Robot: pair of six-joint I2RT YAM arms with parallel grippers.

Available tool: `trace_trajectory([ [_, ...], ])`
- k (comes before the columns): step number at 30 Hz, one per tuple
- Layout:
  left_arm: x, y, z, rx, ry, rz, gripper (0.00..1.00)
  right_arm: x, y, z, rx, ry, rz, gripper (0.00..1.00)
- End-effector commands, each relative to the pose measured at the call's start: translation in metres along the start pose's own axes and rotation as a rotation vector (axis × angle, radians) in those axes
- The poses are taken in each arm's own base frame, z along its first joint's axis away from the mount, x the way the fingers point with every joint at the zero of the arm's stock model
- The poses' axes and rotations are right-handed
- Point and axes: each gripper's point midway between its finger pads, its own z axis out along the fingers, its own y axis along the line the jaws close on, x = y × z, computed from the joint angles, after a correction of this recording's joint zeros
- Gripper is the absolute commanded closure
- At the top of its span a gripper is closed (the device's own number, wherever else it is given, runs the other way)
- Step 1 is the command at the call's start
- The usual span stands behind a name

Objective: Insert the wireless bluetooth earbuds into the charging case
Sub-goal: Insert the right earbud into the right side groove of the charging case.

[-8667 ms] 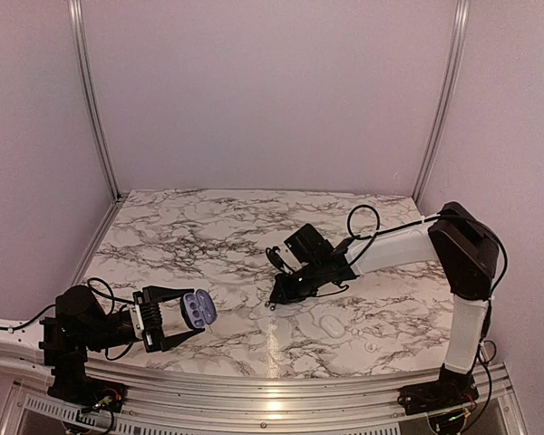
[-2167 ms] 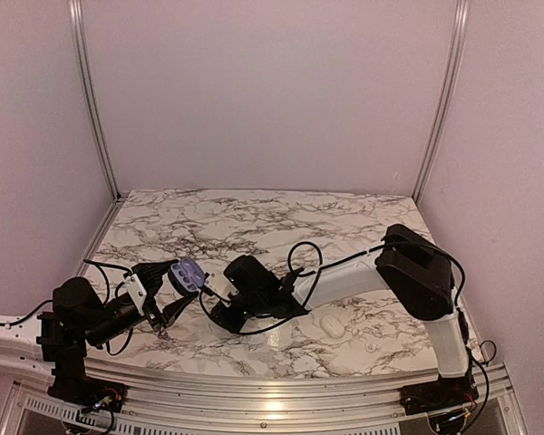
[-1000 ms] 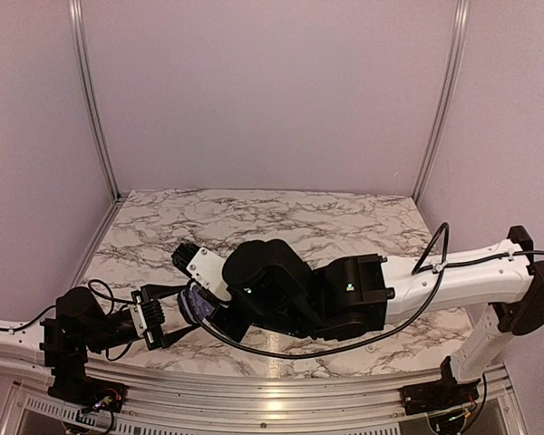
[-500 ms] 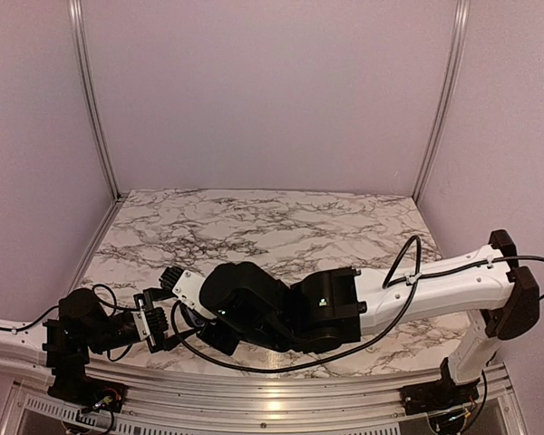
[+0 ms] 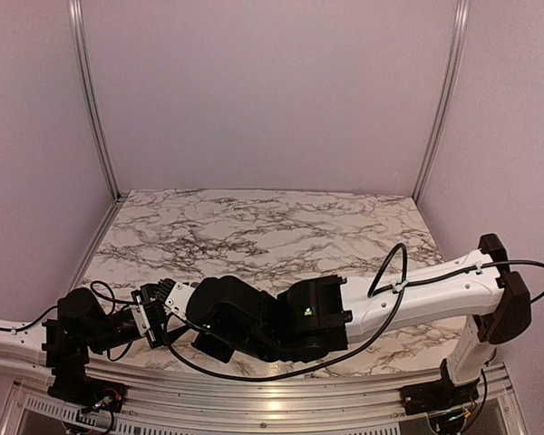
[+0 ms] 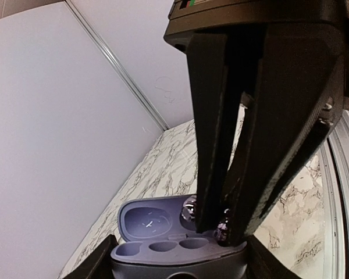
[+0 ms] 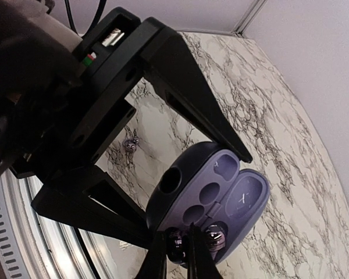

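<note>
Our right end effector [image 7: 178, 256], clenched on one earbud [image 7: 175, 249], has swung over from mid-table and risen to the open charging case [image 6: 163, 256], at lower centre of its wrist view. Our left end effector [image 7: 200, 199] clamps the case. A second earbud [image 7: 214, 238] still lies on the table, but we judge insertion imminent.

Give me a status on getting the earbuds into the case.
Done: the left gripper holds the case open, wells exposed, but no earbud sits in it yet. In hand: the right gripper pinches one earbud right at the case. Left: probably push that one into a well, release, and fetch the other from the table.
</note>
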Motion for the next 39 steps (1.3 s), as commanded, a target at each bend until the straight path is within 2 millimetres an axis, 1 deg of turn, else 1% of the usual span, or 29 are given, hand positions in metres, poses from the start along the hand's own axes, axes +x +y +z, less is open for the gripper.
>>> trace_trajectory([
  [1,-0.019,0.019,-0.003,-0.073,-0.063,-0.041,0.71,-0.006,0.001,0.002,0.016,0.008,-0.001,0.91],
  [5,-0.023,0.019,-0.005,-0.068,-0.081,-0.057,0.71,-0.010,0.001,0.007,0.036,0.007,-0.013,0.89],
  [11,-0.029,0.014,-0.004,-0.032,-0.106,-0.091,0.70,-0.025,-0.005,0.005,0.055,-0.006,-0.058,0.87],
  [12,-0.032,0.011,-0.003,-0.008,-0.122,-0.096,0.70,-0.026,-0.007,0.005,0.056,-0.005,-0.059,0.86],
  [14,-0.037,0.011,-0.004,0.000,-0.139,-0.113,0.71,-0.025,-0.011,0.005,0.060,0.004,-0.059,0.86],
  [18,-0.046,0.016,-0.007,-0.010,-0.176,-0.144,0.71,-0.022,-0.017,0.004,0.066,0.015,-0.045,0.85],
  [21,-0.049,0.017,-0.008,-0.012,-0.189,-0.159,0.71,-0.023,-0.017,0.003,0.059,0.009,-0.041,0.85],
  [24,-0.049,0.018,-0.008,-0.015,-0.188,-0.164,0.71,-0.029,-0.017,0.002,0.047,-0.010,-0.034,0.82],
  [27,-0.048,0.019,-0.007,-0.021,-0.181,-0.167,0.71,-0.043,-0.016,-0.001,0.021,-0.047,-0.021,0.79],
  [29,-0.047,0.019,-0.006,-0.025,-0.175,-0.167,0.71,-0.057,-0.011,-0.005,-0.030,-0.085,-0.007,0.78],
  [31,-0.047,0.020,-0.005,-0.027,-0.171,-0.169,0.71,-0.071,-0.010,-0.009,-0.059,-0.112,0.008,0.75],
  [35,-0.045,0.021,-0.004,-0.035,-0.162,-0.172,0.71,-0.091,-0.023,-0.017,-0.047,-0.153,0.055,0.71],
  [39,-0.045,0.023,-0.002,-0.045,-0.155,-0.174,0.71,-0.107,-0.039,-0.033,-0.056,-0.218,0.128,0.68],
])
